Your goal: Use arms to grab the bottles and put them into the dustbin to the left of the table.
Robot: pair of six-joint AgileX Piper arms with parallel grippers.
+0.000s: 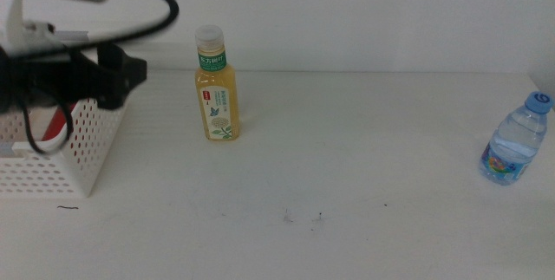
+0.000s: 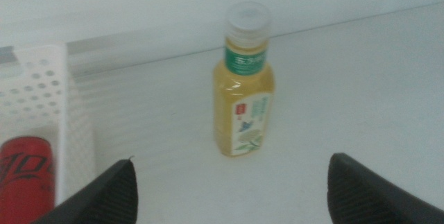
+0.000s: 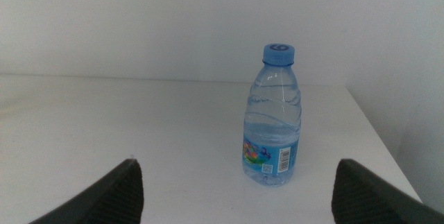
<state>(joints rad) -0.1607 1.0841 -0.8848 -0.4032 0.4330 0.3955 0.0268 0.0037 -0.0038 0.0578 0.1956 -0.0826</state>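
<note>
Because the left claw [image 1: 130, 72] hangs spread and empty over the white perforated plastic dustbin [image 1: 82, 154], near the upright yellow white-capped tea bottle [image 1: 217, 85] on the white table [image 1: 347, 159], a hasty sideways approach may topple that bottle.

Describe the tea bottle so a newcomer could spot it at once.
Start at the white perforated dustbin at the table's left edge. Just to its right, toward the back wall, the tea bottle stands upright. Its yellow liquid, white cap and green label distinguish it from the clear, blue-capped water bottle far right.
</note>
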